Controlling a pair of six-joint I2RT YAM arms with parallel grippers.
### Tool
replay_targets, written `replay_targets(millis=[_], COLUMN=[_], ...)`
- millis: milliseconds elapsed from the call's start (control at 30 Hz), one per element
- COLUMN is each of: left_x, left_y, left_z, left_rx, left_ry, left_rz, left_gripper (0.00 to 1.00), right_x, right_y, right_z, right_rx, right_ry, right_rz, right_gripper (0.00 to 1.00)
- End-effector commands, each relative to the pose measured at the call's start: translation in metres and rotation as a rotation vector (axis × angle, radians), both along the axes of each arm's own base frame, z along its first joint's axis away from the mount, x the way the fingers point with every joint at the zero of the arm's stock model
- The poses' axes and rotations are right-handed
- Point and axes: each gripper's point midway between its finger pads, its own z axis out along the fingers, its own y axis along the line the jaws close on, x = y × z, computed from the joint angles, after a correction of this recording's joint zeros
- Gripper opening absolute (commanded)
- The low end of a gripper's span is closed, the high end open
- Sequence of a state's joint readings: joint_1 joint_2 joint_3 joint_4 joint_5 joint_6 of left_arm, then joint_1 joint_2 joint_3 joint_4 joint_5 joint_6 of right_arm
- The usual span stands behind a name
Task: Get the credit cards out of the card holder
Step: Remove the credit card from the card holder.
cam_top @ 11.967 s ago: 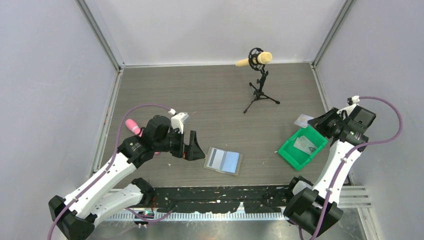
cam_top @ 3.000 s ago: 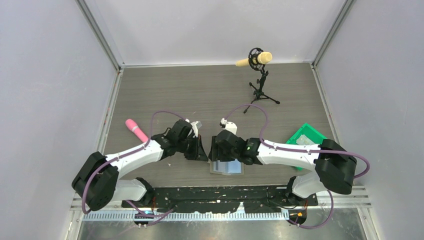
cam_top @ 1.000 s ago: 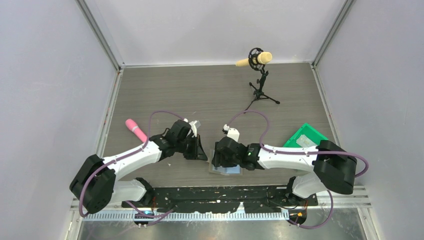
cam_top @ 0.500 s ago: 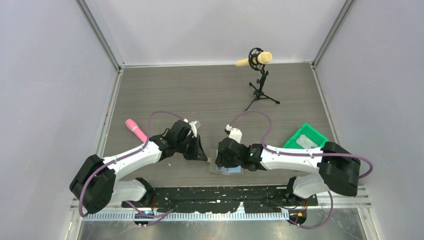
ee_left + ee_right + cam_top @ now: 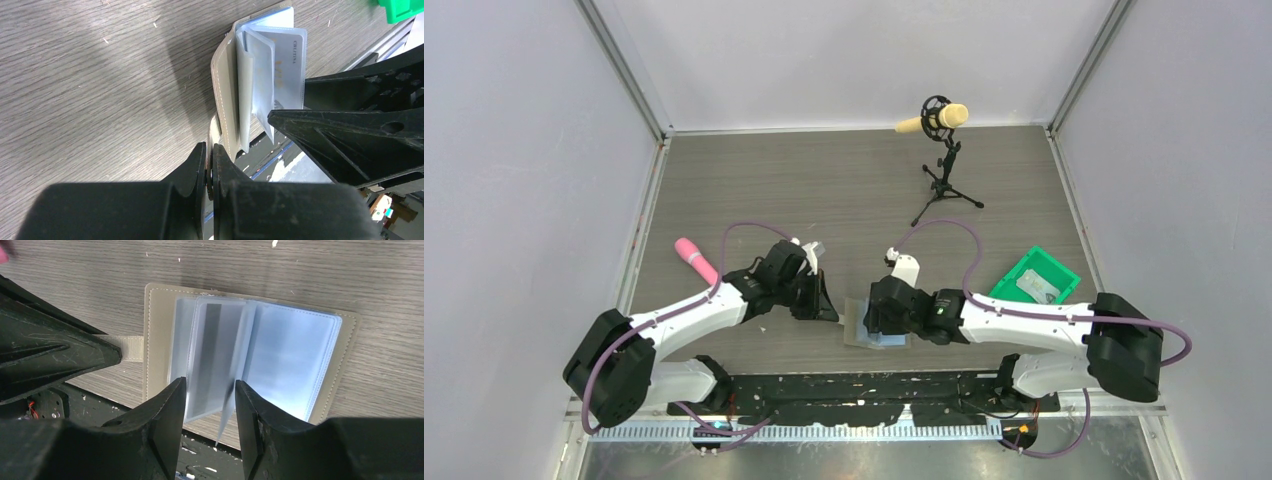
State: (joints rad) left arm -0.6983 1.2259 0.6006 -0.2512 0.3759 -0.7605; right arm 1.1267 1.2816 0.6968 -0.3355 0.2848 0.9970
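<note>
While the left gripper (image 5: 209, 150) is shut tight on the strap (image 5: 127, 347) of the card holder (image 5: 155, 340), the holder is seen lying open on the table (image 5: 300, 270), close to its near edge. The right gripper (image 5: 210, 384) is held over it, jaws apart, its fingers (image 5: 165, 410) set either side of the clear pocket leaves (image 5: 295, 355), where a striped credit card (image 5: 212, 350) is sleeved.

Wood-grain table (image 5: 824, 190): card holder (image 5: 295, 355), green bin (image 5: 1016, 273), tripod (image 5: 944, 185).
</note>
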Motion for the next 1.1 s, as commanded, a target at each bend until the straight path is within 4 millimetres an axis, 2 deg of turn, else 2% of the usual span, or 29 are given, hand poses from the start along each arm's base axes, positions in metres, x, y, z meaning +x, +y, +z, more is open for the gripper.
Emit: replay_targets(millis=[0,333,600,867,900,1067], left_x=[0.002,0.002,0.003,0.002,0.002,0.001], left_y=[0.000,0.000,0.001,0.002,0.003,0.004], left_z=[0.004,0.005,0.006,0.004,0.004,0.000], left_rx=[-0.009,-0.009,-0.008,-0.004,-0.004,0.008], left_ry=[-0.012,-0.012,-0.017,-0.016,-0.017,-0.014], left_rz=[0.014,0.015,0.016,0.019,0.018,0.019], left_gripper=[0.00,0.00,0.00,0.00,0.00,0.00], right_x=[0.004,0.004,0.006,0.008,0.009,0.008], right_y=[-0.014,-0.023,-0.027,-0.026,-0.026,-0.018], right_z=[0.003,0.004,0.002,0.007,0.009,0.013], right_rx=[-0.027,-0.039,-0.077,-0.099,-0.097,-0.043], right_ry=[-0.038,-0.049,-0.059,-0.071,-0.077,-0.091], right_rz=[-0.032,-0.048,-0.042,-0.033,-0.032,-0.005], right_gripper=[0.48,0.47,0.57,0.59,0.58,0.41])
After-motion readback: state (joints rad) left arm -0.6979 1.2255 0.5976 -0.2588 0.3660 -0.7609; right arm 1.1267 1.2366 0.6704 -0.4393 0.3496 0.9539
